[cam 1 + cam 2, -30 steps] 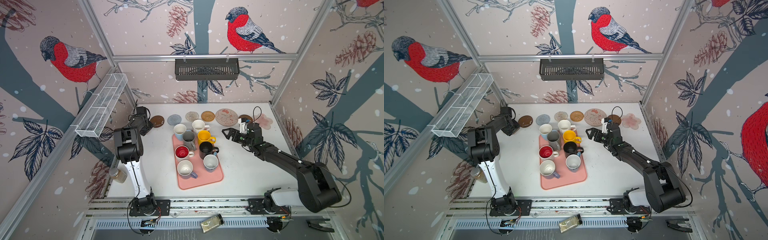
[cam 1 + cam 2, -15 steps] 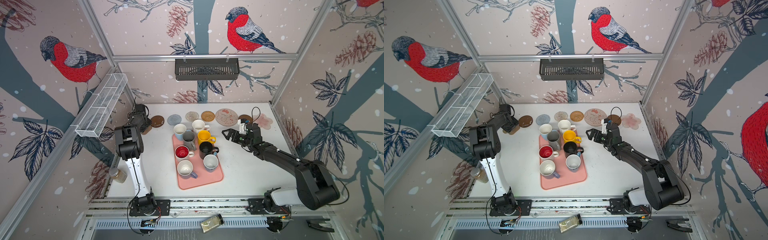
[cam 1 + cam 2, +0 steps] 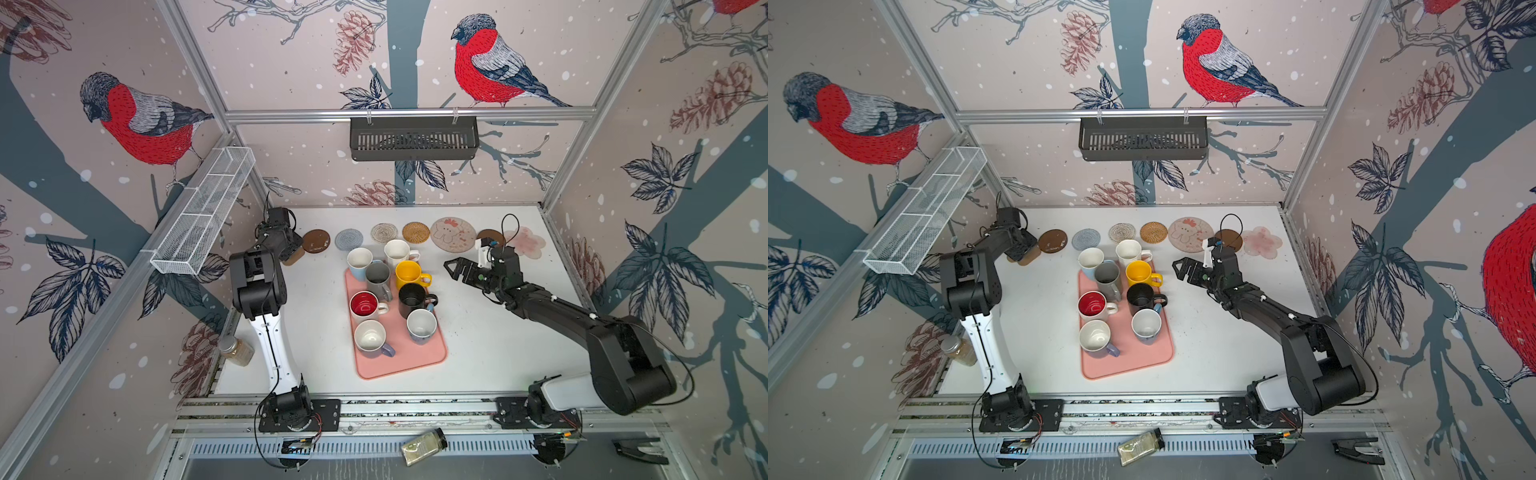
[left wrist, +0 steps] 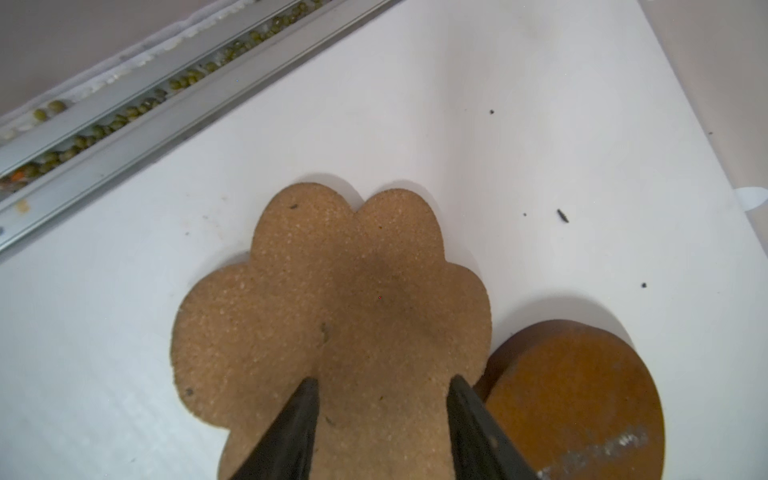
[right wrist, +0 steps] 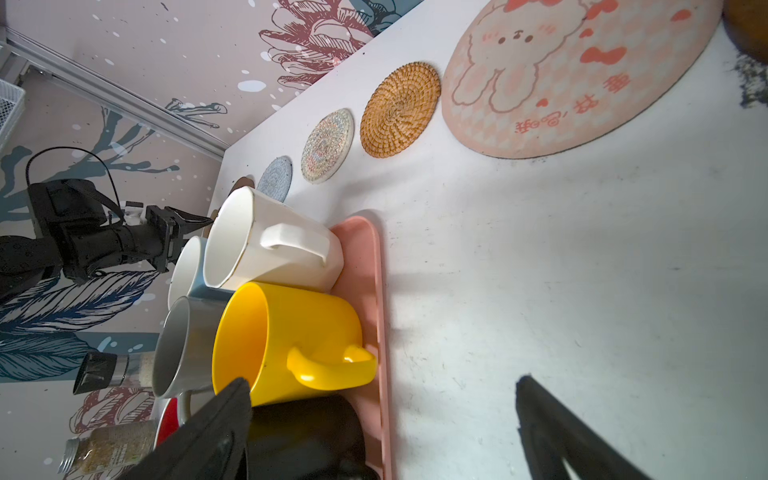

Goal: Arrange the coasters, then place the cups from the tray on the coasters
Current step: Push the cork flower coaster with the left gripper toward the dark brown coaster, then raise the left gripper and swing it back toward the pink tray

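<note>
Fingers [image 4: 286,432] of the left gripper [image 4: 382,380], parted and empty, sit over the paw coaster [image 4: 332,282] at lower centre; best slide it clear of the brown disc [image 4: 582,395]

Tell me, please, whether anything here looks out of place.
A spice jar lies on its side off the table, on the slotted panel in front. Small green beans are spilled in the aluminium channel along the table's edge.
</note>
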Action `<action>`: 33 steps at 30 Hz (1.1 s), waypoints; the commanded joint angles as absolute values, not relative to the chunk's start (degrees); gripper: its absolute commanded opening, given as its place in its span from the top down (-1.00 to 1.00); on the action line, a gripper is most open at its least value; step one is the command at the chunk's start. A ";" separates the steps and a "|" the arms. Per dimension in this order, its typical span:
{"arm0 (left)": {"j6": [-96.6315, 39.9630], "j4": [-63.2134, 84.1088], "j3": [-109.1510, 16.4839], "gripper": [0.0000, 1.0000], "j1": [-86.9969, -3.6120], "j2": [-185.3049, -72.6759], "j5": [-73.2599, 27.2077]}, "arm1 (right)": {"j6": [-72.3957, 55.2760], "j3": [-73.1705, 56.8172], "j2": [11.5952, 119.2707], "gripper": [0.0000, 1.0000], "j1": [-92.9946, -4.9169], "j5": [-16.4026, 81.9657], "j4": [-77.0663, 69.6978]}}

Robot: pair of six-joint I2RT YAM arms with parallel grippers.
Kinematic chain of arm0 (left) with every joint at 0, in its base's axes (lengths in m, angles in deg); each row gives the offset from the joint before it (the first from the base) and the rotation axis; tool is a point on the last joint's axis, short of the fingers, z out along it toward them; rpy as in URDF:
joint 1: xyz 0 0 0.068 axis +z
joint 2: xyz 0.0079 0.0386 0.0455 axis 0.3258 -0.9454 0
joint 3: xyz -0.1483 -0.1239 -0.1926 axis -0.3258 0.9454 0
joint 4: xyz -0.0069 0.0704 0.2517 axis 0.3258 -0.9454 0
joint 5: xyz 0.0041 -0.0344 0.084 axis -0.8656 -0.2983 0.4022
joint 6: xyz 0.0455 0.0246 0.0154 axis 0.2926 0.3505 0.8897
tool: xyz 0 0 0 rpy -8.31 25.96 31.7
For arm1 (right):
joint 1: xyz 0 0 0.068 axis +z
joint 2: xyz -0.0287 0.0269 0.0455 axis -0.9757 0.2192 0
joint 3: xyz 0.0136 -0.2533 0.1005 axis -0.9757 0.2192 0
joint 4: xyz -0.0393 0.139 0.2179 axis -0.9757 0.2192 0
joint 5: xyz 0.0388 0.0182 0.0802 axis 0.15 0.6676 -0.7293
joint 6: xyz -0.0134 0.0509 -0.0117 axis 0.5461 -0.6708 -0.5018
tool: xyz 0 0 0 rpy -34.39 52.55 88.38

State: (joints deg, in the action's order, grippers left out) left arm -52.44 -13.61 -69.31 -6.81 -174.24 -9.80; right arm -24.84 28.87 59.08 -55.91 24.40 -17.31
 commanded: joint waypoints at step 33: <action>-43.15 -10.33 -79.66 -0.06 -9.61 -178.74 -18.31 | -23.13 28.05 60.38 -0.97 -56.77 25.07 -16.80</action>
State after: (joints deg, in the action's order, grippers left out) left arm -45.84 -10.70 -78.01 -9.69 -177.10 -15.39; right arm -23.81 28.41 60.57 -56.76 24.62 -17.10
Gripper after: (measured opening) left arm 0.525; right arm 0.986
